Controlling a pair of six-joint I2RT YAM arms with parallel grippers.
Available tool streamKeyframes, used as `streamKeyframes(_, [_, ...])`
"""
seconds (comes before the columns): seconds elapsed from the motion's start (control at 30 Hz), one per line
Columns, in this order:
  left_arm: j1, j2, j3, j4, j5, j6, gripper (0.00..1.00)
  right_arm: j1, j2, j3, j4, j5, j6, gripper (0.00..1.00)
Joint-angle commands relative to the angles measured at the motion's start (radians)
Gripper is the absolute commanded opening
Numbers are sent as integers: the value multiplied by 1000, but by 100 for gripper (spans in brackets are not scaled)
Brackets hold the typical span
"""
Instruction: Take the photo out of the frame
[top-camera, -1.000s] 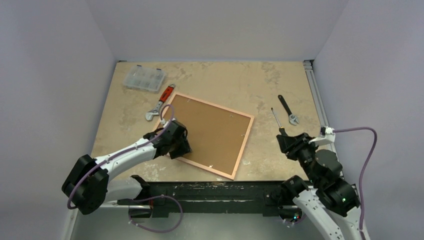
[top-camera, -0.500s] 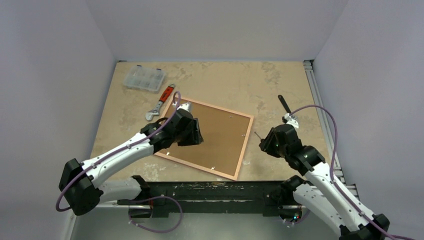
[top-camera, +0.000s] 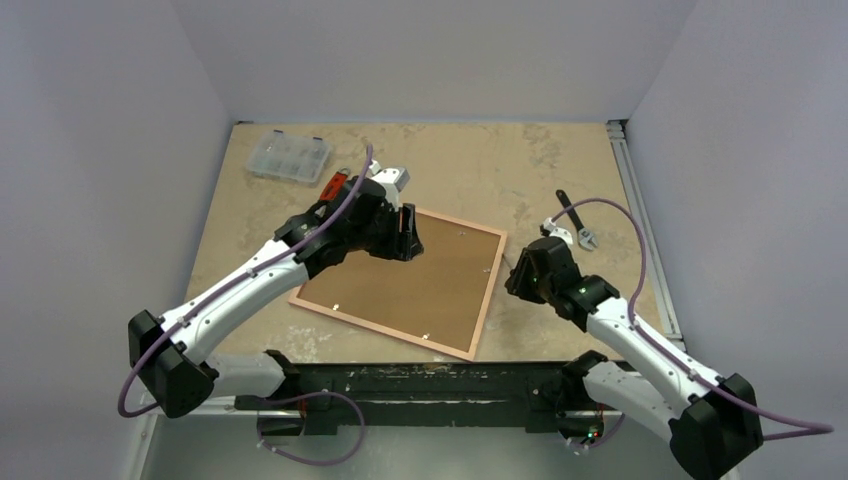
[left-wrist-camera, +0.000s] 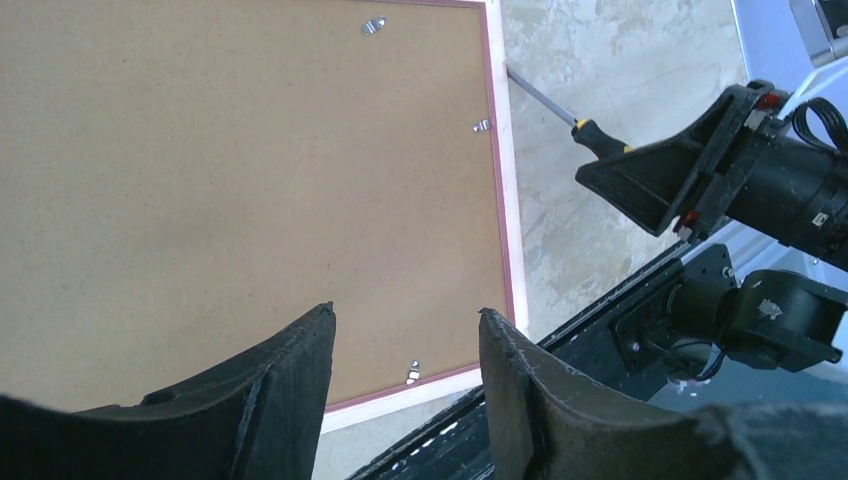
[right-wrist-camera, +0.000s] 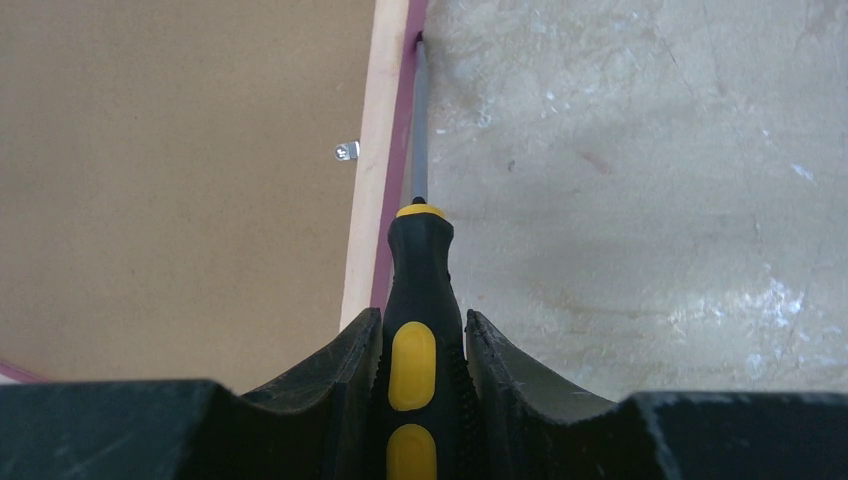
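The frame (top-camera: 400, 290) lies face down on the table, brown fibreboard back up, with a pink rim and small metal clips (left-wrist-camera: 481, 126). The photo is hidden. My left gripper (top-camera: 412, 240) hovers open and empty over the frame's far part; in the left wrist view (left-wrist-camera: 405, 315) its jaws stand wide apart above the board (left-wrist-camera: 250, 150). My right gripper (top-camera: 515, 278) is shut on a black and yellow screwdriver (right-wrist-camera: 420, 260). The screwdriver's shaft tip (right-wrist-camera: 418, 42) touches the outer side of the frame's right rim (right-wrist-camera: 385, 150), near a clip (right-wrist-camera: 347, 150).
A clear organiser box (top-camera: 290, 155) sits at the far left. A red-handled adjustable wrench (top-camera: 335, 185) lies partly under my left arm. A black wrench (top-camera: 572, 215) lies right of the frame. A metal rail (top-camera: 640, 220) runs along the table's right edge.
My left gripper has moved from the frame's near left edge up to its far part. My right gripper has carried the screwdriver left to the frame's right rim.
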Motion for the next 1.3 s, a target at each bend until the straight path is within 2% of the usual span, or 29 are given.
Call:
streamKeyframes(0.0, [40, 36, 17, -8, 139, 92, 53, 4, 57, 40, 219, -50, -97, 0])
streamKeyframes(0.2, [42, 72, 5, -16, 208, 107, 53, 4, 137, 132, 273, -65, -195, 0])
streamKeyframes(0.33, [43, 95, -13, 17, 308, 71, 53, 4, 136, 160, 282, -106, -240, 0])
streamKeyframes(0.37, [43, 111, -10, 18, 331, 65, 53, 4, 136, 174, 256, -96, -235, 0])
streamKeyframes(0.43, [43, 137, -5, 18, 374, 57, 53, 4, 138, 231, 99, -47, -189, 0])
streamKeyframes(0.53, [45, 186, 9, 2, 423, 40, 53, 15, 135, 298, -52, -101, -108, 0])
streamKeyframes(0.73, [122, 272, -31, 83, 618, -69, 54, 219, 137, 357, -200, -28, 83, 0])
streamKeyframes(1.0, [120, 266, -24, -33, 472, -35, 62, 345, 236, 414, -330, 174, 246, 0])
streamKeyframes(1.27, [108, 153, -181, -23, 355, -34, 65, 427, 322, 464, -399, 362, 296, 0])
